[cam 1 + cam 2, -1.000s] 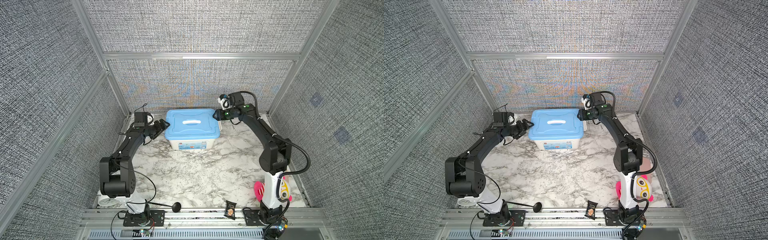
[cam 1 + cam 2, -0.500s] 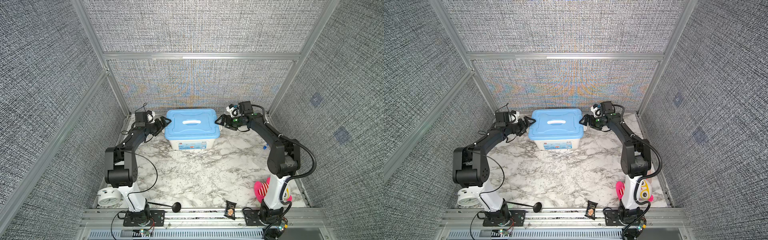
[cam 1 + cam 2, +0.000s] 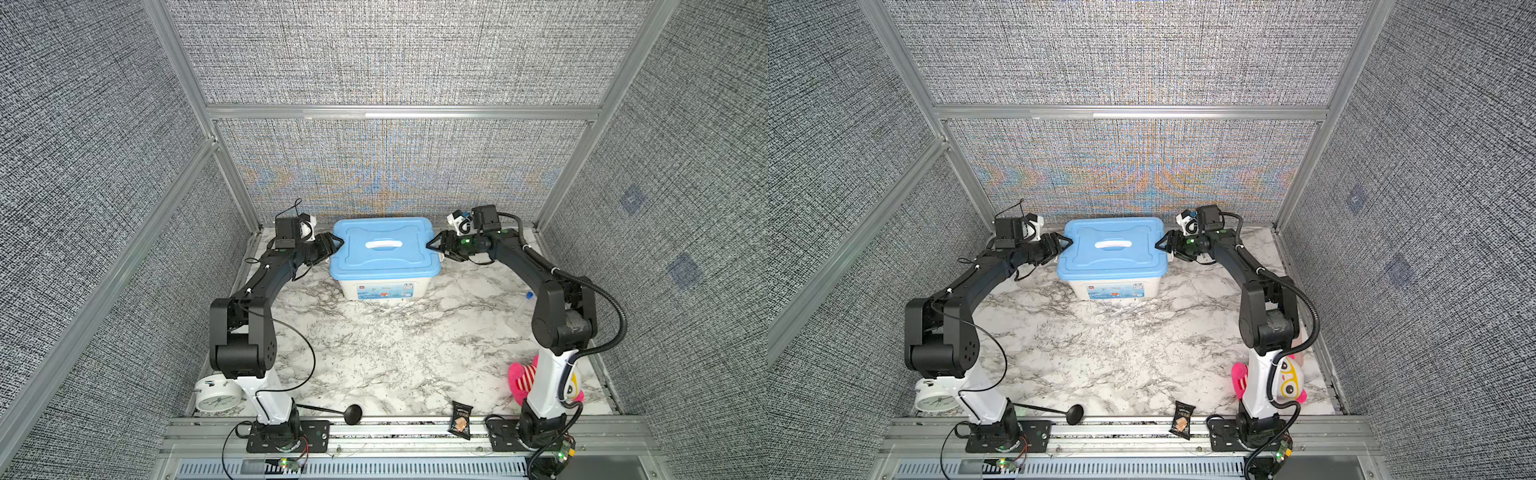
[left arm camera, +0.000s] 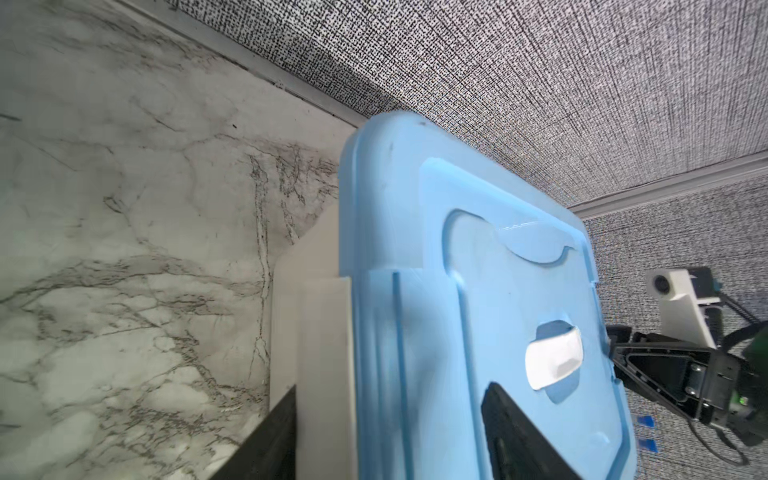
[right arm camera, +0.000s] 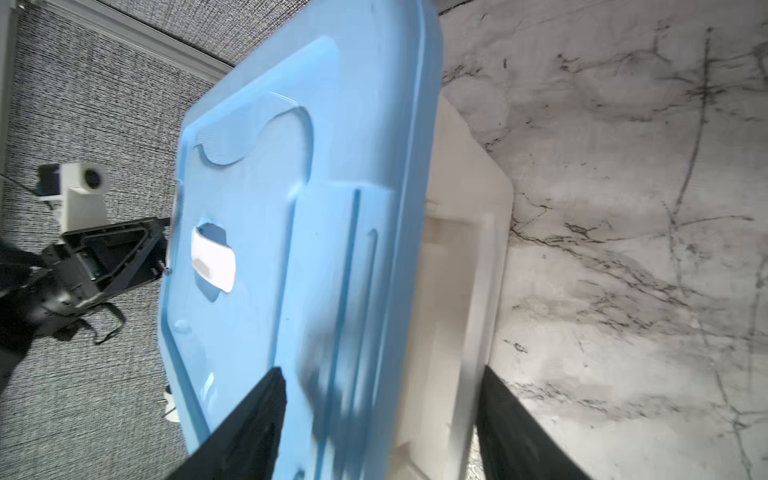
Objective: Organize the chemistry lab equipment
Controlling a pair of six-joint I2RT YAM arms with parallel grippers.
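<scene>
box (image 3: 384,289) at back middle of table (image 3: 374,353) | lid (image 3: 382,259) on box | left gripper (image 3: 340,242) at lid's left end, right gripper (image 3: 429,245) at right end | clock (image 3: 216,397) front left | toy (image 3: 519,380) front right | packet (image 3: 460,424) at front edge, left of toy

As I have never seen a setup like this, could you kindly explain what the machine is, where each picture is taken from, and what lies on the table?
These are two black robot arms mounted at the table's near edge. Two pictures look down from overhead, nearly alike; the other two come from a camera on each arm's wrist. On the marble table stands a white box with a blue lid. The left arm's fingers and the right arm's fingers straddle the lid's edge at opposite ends of the box; whether they clamp it, I cannot tell. Also there: a white clock, a black snack packet, a pink plush toy and a clear blue-capped tube beside the right arm.
</scene>
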